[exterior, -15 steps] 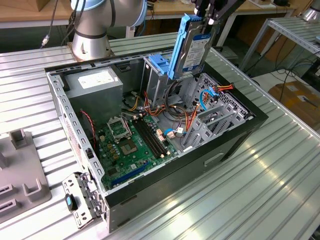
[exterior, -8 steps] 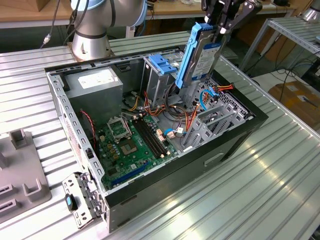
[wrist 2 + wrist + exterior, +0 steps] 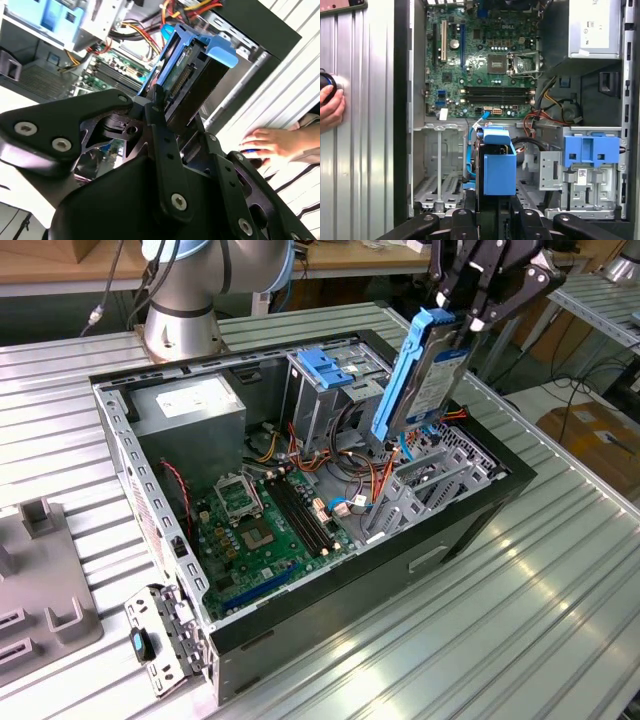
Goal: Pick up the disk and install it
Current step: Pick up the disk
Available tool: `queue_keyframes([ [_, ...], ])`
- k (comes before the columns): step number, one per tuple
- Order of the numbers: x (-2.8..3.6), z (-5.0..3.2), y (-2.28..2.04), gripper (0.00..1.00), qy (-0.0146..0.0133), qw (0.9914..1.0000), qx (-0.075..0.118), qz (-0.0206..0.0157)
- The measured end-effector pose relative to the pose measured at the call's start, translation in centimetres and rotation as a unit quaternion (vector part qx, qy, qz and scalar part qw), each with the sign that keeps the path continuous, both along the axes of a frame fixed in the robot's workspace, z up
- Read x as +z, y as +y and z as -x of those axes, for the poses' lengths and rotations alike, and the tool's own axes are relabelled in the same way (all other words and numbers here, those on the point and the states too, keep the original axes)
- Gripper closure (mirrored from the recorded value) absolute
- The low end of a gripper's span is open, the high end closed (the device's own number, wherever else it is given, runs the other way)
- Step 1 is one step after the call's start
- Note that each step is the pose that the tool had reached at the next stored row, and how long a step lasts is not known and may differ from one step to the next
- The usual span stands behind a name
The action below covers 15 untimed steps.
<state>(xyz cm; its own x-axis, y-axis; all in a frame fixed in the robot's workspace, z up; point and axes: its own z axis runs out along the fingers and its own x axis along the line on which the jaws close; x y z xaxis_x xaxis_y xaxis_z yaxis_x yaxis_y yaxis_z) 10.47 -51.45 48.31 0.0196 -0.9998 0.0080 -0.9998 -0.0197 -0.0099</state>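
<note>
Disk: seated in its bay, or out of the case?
Out. The gripper holds the disk on end, tilted, above the open case; the grey bay beneath it is empty.

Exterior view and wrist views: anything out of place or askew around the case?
The disk hangs tilted in the gripper above the grey drive cage, not seated. Odder: a person's hand rests on the table right beside the case, near the gripper's work area.

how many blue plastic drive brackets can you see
2. One frames the disk held by the gripper above the open case; the other bracket sits in the drive cage. More could be hidden lower down.
</note>
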Motion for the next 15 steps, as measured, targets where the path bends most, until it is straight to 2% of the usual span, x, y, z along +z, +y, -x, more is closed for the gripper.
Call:
queue_keyframes([
  [9, 0.00, 0.00, -3.66, 0.65, 0.0000, 1.00000, 0.000, 0.0000],
  [10, 0.00, 0.00, -3.83, 0.65, 0.0000, 1.00000, 0.000, 0.0000],
  [15, 0.13, 0.00, -3.84, 0.65, 0.0000, 1.00000, 0.000, 0.0001],
])
